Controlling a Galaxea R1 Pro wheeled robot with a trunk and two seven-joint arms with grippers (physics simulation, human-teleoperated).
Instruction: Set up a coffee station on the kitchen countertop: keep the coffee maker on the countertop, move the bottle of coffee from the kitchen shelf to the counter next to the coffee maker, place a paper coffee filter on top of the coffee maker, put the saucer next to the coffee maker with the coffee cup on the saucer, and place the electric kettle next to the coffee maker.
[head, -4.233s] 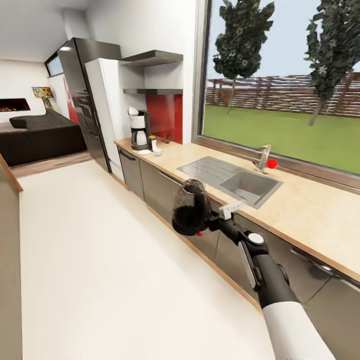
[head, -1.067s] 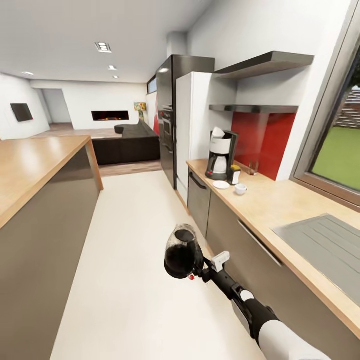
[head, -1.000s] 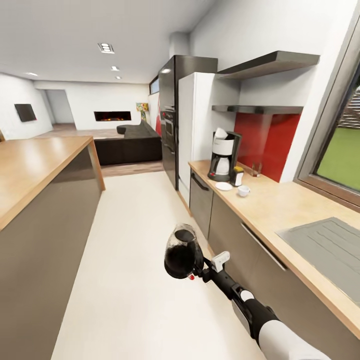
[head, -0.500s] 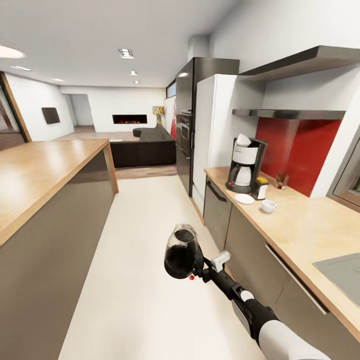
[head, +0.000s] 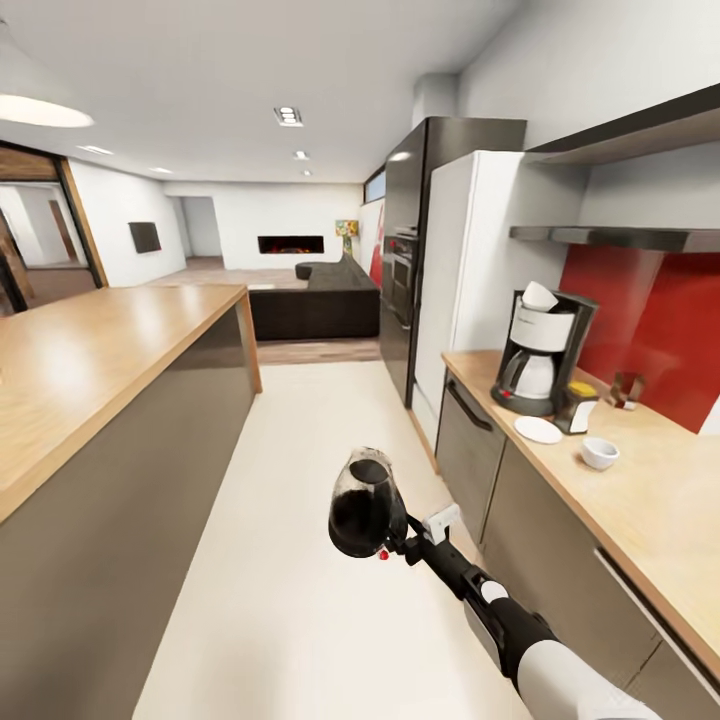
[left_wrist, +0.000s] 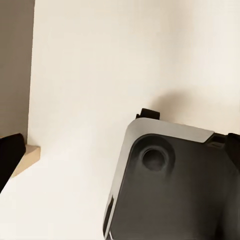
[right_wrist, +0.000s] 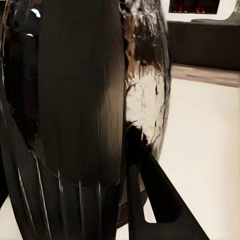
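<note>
Right claw (head: 400, 545) clamped on the electric kettle (head: 366, 505) above the floor; left claw's state unclear.

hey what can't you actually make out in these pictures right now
- Right gripper: head view, the electric kettle hides where the fingers close.
- Left gripper's state: the left wrist view looks at floor and robot body.
- Bottle of coffee: label too small.
- Kitchen shelf: cut off by the frame edge.

Right pincer (head: 403, 545) carries electric kettle (head: 364, 503) above floor (head: 290, 560).
</note>
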